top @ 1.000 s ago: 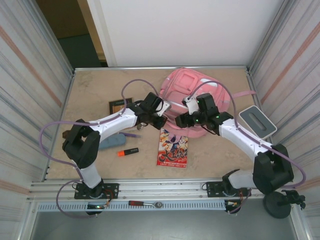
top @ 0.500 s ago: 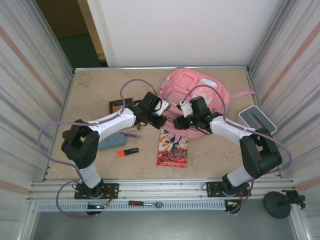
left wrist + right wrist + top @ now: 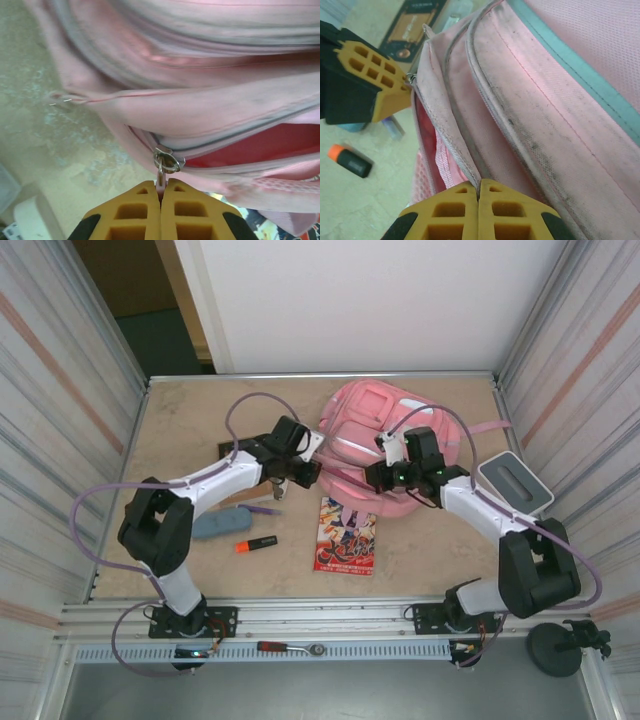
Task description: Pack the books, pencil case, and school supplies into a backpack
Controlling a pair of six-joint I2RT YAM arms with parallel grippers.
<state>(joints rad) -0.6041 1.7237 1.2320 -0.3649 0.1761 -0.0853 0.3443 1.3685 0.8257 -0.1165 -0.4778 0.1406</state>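
Note:
The pink backpack (image 3: 372, 423) lies at the back middle of the table, its main zip partly open, showing a red lining (image 3: 260, 145). My left gripper (image 3: 298, 472) is shut on the metal zipper pull (image 3: 162, 172) at the pack's left side. My right gripper (image 3: 372, 478) is shut on the fabric edge of the opening (image 3: 470, 170). The red comic (image 3: 346, 535) lies in front of the pack. The tan book (image 3: 238, 451) is partly under my left arm. The blue-grey pencil case (image 3: 220, 524), orange-and-black marker (image 3: 256, 543) and purple pen (image 3: 264, 509) lie at the left.
A grey-white rectangular box (image 3: 514, 481) sits at the right edge by the wall. Corrugated side walls close in the table on both sides. The two arms reach over the table's middle, close to each other at the backpack (image 3: 555, 80).
My right gripper has shut on the backpack's opening edge after standing open. My left gripper, still shut on the zipper pull, has drawn back to the left, and the zip gap has widened.

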